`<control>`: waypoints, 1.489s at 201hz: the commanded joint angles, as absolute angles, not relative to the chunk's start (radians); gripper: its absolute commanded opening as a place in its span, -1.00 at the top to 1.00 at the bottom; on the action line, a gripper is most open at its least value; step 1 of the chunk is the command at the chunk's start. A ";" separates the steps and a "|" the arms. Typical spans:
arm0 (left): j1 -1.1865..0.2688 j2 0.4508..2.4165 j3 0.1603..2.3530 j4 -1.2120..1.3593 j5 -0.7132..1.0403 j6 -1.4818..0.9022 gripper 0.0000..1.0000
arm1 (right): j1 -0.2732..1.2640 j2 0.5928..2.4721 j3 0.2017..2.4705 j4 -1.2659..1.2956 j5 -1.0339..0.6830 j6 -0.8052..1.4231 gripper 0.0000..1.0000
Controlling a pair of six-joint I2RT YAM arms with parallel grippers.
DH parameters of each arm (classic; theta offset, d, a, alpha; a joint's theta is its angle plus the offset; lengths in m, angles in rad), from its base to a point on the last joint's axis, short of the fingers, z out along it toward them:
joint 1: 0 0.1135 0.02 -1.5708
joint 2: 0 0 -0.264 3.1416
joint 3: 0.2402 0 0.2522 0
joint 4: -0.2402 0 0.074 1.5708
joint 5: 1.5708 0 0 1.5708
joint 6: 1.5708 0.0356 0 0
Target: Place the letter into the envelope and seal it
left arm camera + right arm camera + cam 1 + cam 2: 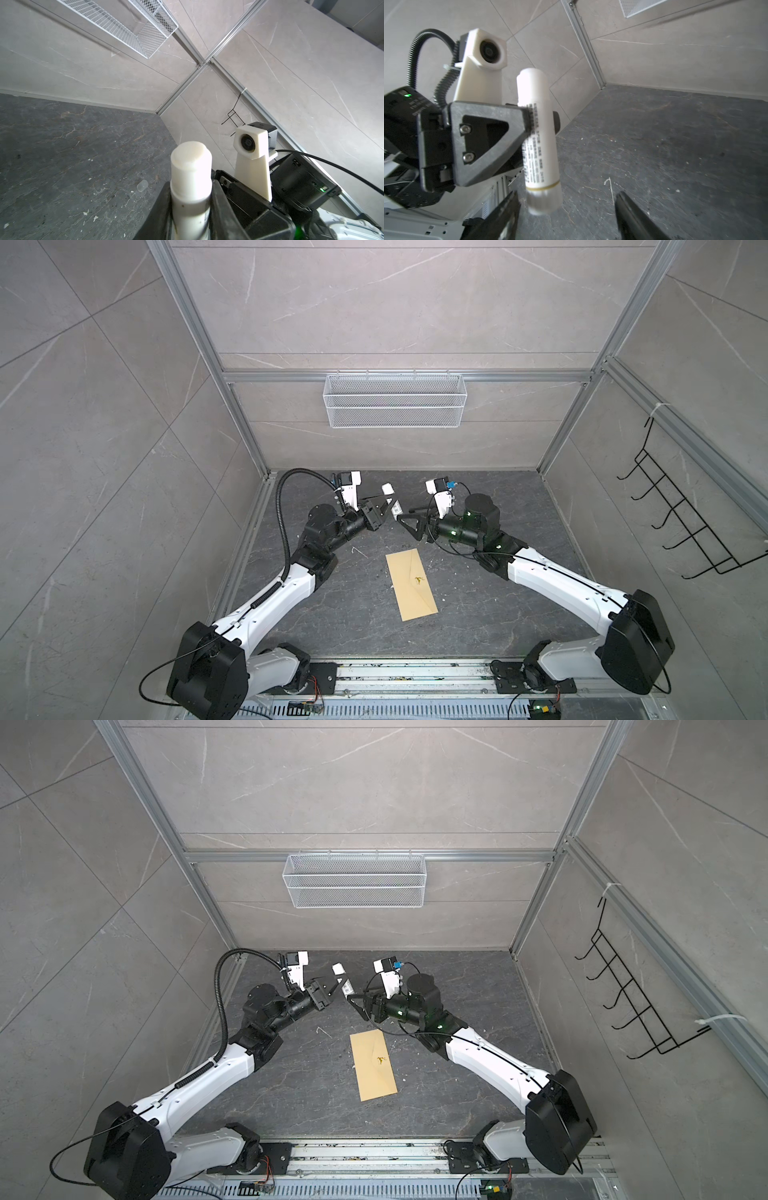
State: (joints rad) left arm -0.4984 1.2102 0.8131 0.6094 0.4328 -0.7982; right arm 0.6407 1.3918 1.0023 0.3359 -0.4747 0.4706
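The tan envelope [411, 587] [372, 1066] lies flat mid-table with its flap folded down and a small yellow mark at its middle. The letter is hidden. Above the far part of the table my left gripper [386, 504] [338, 984] [191, 207] is shut on a white glue stick [390, 495] [341, 977] [191, 176] [538, 135], gripping its printed middle. My right gripper [404, 519] [353, 999] [566, 195] faces it, open. The stick's ribbed bottom end hangs between the right jaws, close to one finger, with a gap on both sides.
A small clear cap [142, 185] lies on the dark stone table [478, 614] with white crumbs scattered around. A white wire basket [395, 400] hangs on the back wall and a black hook rack [681, 514] on the right wall.
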 commanded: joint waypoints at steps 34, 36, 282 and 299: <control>-0.493 1.206 0.828 0.720 0.482 -0.819 1.00 | 0.639 1.450 1.023 0.482 -0.591 0.592 -0.10; -0.492 1.206 0.828 0.720 0.483 -0.819 1.00 | 0.640 1.452 1.023 0.483 -0.591 0.593 -0.08; -0.467 1.313 0.822 1.087 0.790 -0.921 -0.07 | 0.564 1.368 1.103 0.232 -0.747 0.368 0.97; -0.468 1.306 0.824 1.067 0.792 -0.903 -0.07 | 0.564 1.373 1.108 0.233 -0.769 0.376 0.97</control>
State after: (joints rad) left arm -0.4675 1.3235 0.8127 0.9577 0.7429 -0.9161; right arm 0.5659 1.3834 1.0779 0.2584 -0.7158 0.3878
